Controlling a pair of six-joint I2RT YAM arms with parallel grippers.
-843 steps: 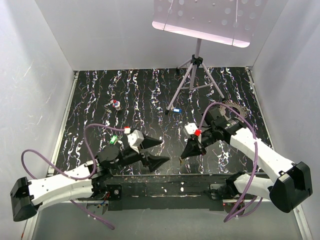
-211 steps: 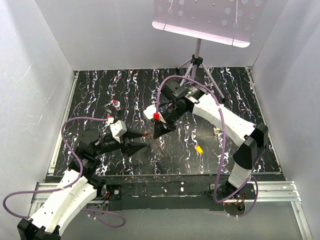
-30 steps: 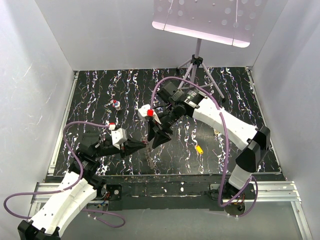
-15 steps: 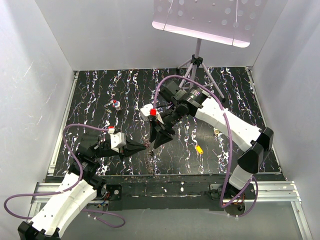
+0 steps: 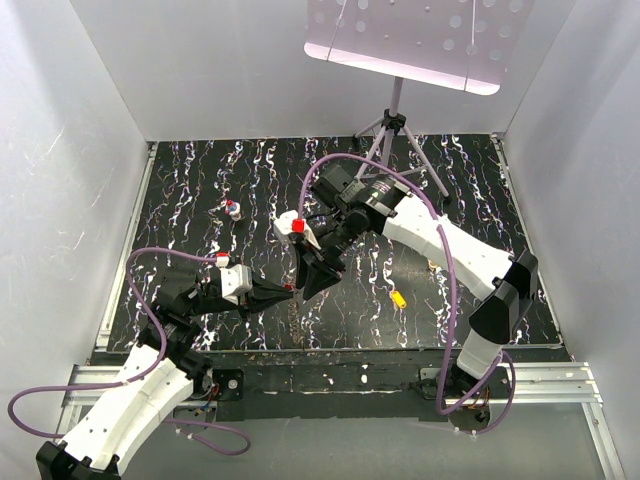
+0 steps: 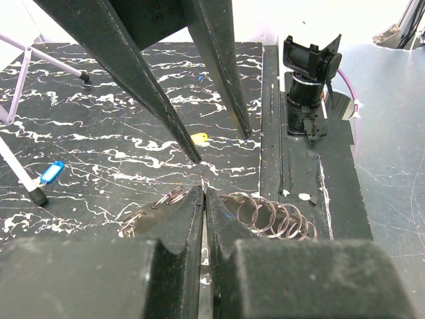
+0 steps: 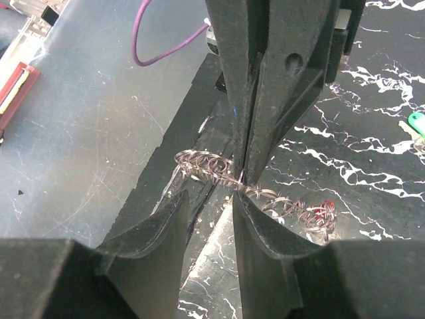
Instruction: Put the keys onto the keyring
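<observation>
The keyring (image 6: 279, 216) is a stretched coil of thin wire loops hanging above the table's front edge. My left gripper (image 6: 203, 189) is shut on one loop near the coil's middle. In the right wrist view the left gripper (image 7: 242, 176) comes down from above onto the keyring (image 7: 206, 163), and a red key (image 7: 323, 209) hangs among the loops at the right end. My right gripper (image 7: 211, 197) is open, its tips just short of the coil. A yellow key (image 5: 398, 298), a beige key (image 5: 432, 263), a blue key (image 6: 51, 171) and a green key (image 7: 417, 123) lie loose on the table.
A grey tripod stand (image 5: 392, 150) with a white perforated panel (image 5: 410, 35) stands at the back. A small red, white and blue object (image 5: 233, 209) lies at the left rear. The black front rail (image 5: 330, 370) is close to the coil.
The right gripper's jaws have opened partway and its wrist has edged left toward the left gripper's tip. The left gripper stays shut on the coil.
</observation>
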